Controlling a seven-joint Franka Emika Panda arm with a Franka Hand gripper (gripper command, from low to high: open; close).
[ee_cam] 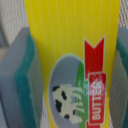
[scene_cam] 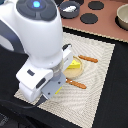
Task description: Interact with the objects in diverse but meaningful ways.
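White robot arm (scene_cam: 35, 37) filling the exterior view's left, bent low over a pale woven mat (scene_cam: 97, 75) on a dark table. On the mat, a tan round plate (scene_cam: 75, 71) carrying a yellow cheese wedge (scene_cam: 75, 64), flanked by two wooden-handled pieces of cutlery (scene_cam: 88, 58). Gripper (scene_cam: 55, 90) closed on a flat yellow butter box (ee_cam: 75, 55), shown in the wrist view between two green-padded fingers (ee_cam: 27, 85), just above the mat beside the plate. Cow picture and red "BUTTER" label on the box.
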